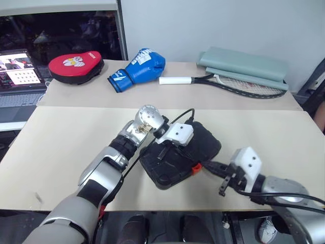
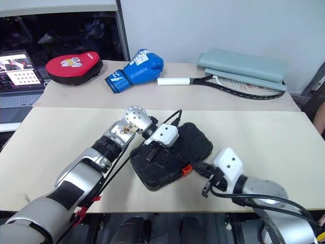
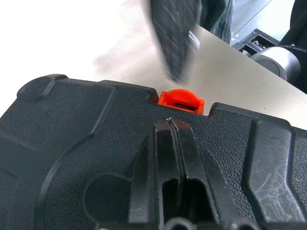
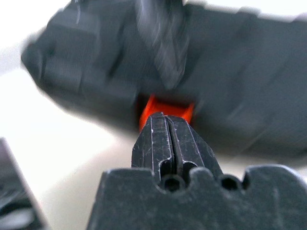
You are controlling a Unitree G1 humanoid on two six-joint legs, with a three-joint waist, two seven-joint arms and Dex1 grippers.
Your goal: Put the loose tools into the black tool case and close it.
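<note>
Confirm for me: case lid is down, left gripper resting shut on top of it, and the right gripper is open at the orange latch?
Not quite: the right gripper is shut, fingers pressed together at the orange latch, as the right wrist view shows. Case and left gripper are as you said.

Lid down, contents out of sight

The black tool case [image 1: 203, 145] lies shut, so its inside is hidden, and the left gripper [image 1: 161, 152] covers part of the lid. In the right wrist view the case and orange latch [image 4: 165, 111] are smeared by blur.
</note>
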